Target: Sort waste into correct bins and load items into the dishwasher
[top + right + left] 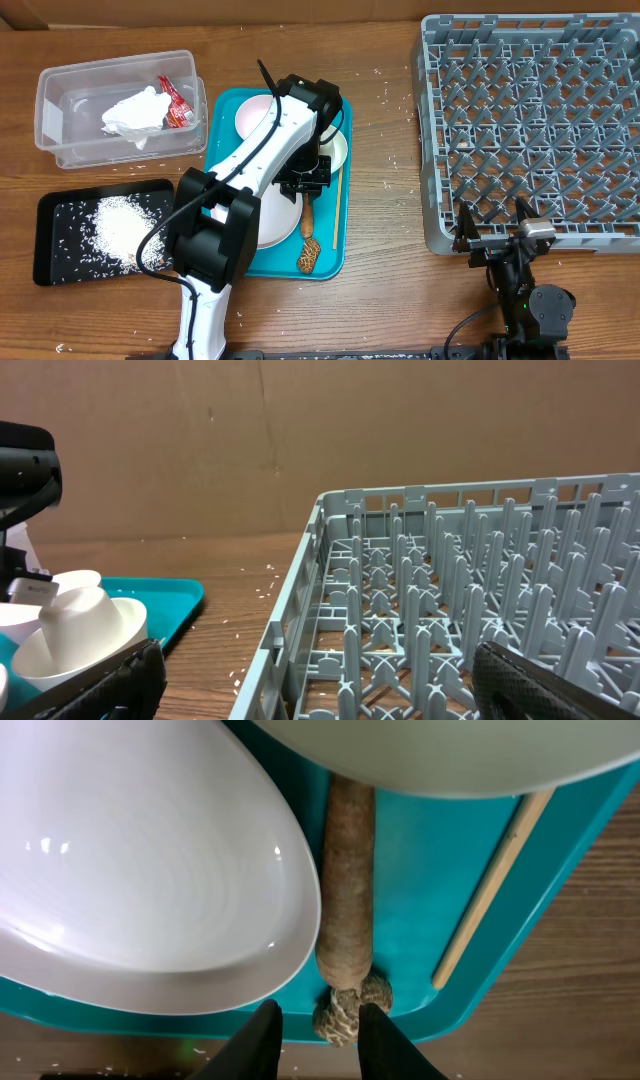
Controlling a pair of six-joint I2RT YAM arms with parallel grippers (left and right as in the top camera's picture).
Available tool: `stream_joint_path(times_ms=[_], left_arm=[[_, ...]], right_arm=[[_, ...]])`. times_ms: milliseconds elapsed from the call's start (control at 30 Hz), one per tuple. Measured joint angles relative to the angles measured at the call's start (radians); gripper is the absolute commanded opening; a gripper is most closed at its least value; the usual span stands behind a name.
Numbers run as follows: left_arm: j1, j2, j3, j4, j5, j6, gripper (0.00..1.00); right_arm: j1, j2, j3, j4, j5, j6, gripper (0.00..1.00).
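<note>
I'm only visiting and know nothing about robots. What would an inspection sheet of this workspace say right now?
Surface: wooden table.
Job's things: clear tub holds napkin and red wrapper; black tray holds rice pile; teal tray carries white plates, wooden stick, long scrap, lumpy scrap; grey rack holds no dishes.
Clutter: loose rice grains on the wood.
Pincers: left pincer above the scraps, fingers slightly apart, holding nothing; right pincer open at the rack's edge.
Cables: black cable along the left arm.
Surroundings: cardboard wall behind.
</note>
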Motion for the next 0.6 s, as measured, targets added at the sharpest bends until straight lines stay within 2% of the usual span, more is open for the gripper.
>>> stream_joint_path(times_ms=[233, 467, 500, 533, 567, 600], left_arm=[[0.001, 0.0, 0.015, -0.013, 0.025, 0.025, 0.24], [0.023, 0.004, 0.248, -0.051, 0.024, 0.047, 0.28], [0.032, 0.004, 0.292, -0.043, 0.016, 0.049, 0.34], [0.04, 0.004, 0.325, -0.028, 0.008, 0.054, 0.54], [0.047, 0.004, 0.35, -0.006, 0.001, 0.055, 0.69], [0.055, 0.004, 0.371, 0.024, -0.006, 0.056, 0.98]], right_arm=[[0.0, 0.0, 0.0, 0.0, 0.0, 0.0, 1.0], [0.0, 0.0, 0.0, 0.0, 0.0, 0.0, 1.0], [0.0, 0.0, 0.0, 0.0, 0.0, 0.0, 1.0], [0.0, 0.0, 0.0, 0.0, 0.0, 0.0, 1.0], [0.0, 0.0, 0.0, 0.0, 0.0, 0.0, 1.0], [0.0, 0.0, 0.0, 0.0, 0.0, 0.0, 1.0]])
